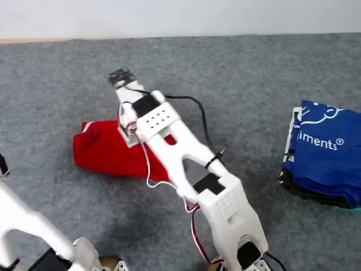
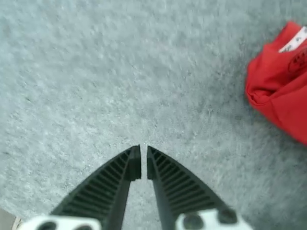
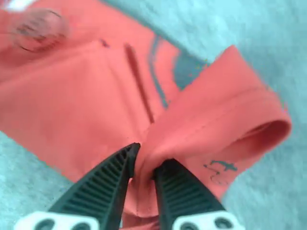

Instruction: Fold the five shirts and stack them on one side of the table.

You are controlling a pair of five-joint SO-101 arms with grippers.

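Observation:
A red shirt (image 1: 107, 151) lies partly folded on the grey table left of centre. My right arm stretches from the front edge over it, and my right gripper (image 3: 144, 165) is shut on a raised fold of the red shirt (image 3: 216, 129). In the left wrist view the red shirt (image 2: 283, 93) shows off to one side, while my left gripper (image 2: 141, 160) hangs shut over bare grey carpet with nothing in it. My left arm (image 1: 28, 226) sits at the front left corner. A stack of folded shirts (image 1: 324, 155), blue on top, rests at the table's right edge.
Grey carpet-like table surface (image 1: 237, 79) runs back to a pale wall. A black cable (image 1: 197, 116) trails along the right arm. Open surface lies between the red shirt and the folded stack.

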